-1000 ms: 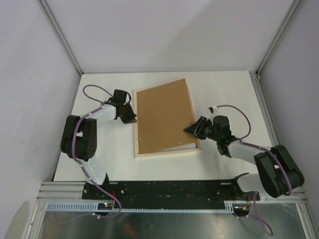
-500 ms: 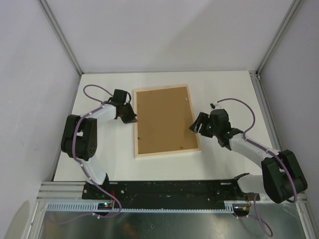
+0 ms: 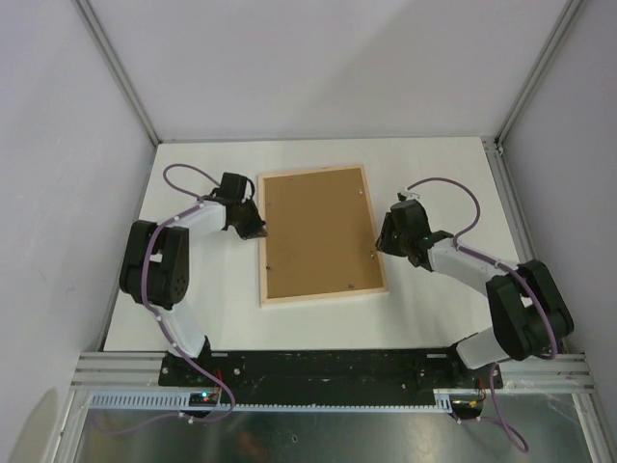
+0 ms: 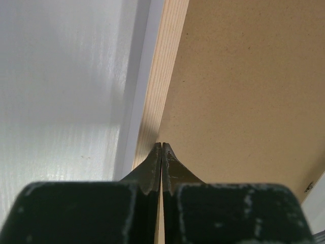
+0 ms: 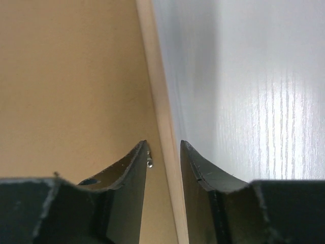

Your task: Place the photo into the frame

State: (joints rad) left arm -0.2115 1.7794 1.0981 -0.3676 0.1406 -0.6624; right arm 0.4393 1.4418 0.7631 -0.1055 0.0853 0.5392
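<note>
Tightly closed, left pincer (image 3: pixel 258 231) sits at the frame's (image 3: pixel 321 294) left rail; right pincer (image 3: pixel 383 241), narrowly parted, straddles the opposite rail.

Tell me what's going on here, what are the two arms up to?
The frame lies back-up on the table with a brown backing board set in it. The left gripper is shut, its tips at the left rail where wood meets board. The right gripper is open, its fingers on either side of the right rail. The photo is not in sight, so I cannot tell whether it is under the board.
</note>
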